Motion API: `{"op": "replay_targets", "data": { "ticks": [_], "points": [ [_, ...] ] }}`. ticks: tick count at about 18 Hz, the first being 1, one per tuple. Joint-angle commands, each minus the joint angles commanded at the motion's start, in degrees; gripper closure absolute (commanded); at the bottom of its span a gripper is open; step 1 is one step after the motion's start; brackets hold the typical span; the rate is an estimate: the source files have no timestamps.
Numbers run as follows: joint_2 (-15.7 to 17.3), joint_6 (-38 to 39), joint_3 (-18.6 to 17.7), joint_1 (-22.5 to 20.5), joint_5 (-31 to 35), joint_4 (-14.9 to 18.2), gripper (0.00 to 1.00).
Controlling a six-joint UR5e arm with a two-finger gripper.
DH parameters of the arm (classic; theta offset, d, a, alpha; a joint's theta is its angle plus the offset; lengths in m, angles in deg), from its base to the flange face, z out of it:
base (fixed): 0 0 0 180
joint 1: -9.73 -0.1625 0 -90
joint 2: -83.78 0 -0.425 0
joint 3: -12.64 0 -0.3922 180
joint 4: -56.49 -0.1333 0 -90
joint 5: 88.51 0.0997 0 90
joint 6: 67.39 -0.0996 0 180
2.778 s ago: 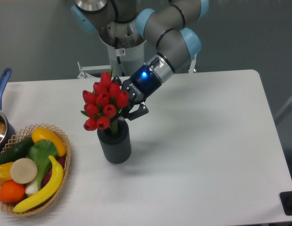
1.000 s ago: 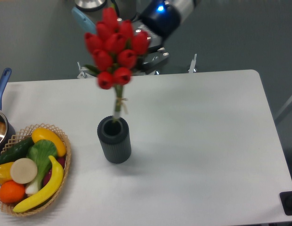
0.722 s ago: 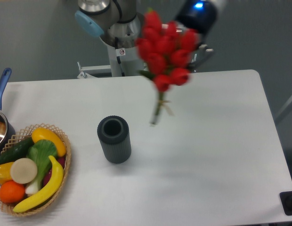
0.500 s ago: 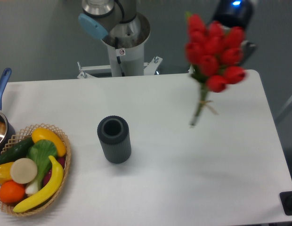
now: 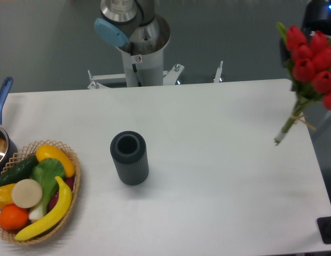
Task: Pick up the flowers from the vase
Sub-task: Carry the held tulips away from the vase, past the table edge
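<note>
One bunch of red tulip buds on tied green stems (image 5: 310, 58) hangs at the far right edge of my view, clear of the short dark grey ribbed vase (image 5: 129, 158) standing on the white bench (image 5: 219, 176). My claw is mostly out of frame; I cannot tell its grip. If it slackens, the bunch may drop off the bench edge.

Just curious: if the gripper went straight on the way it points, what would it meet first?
Probably nothing nearby, past the flowers the gripper holds; depth is unclear.
</note>
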Motion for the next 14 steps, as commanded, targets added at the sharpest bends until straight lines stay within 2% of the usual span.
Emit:
{"op": "replay_targets", "data": {
  "ticks": [3, 14],
  "points": [
    [-1.7, -3.2, -0.1, -0.2, 0.0, 0.1, 0.49],
    [-1.9, -4.2, -1.0, 0.1, 1.2, 0.1, 0.49]
  ]
}}
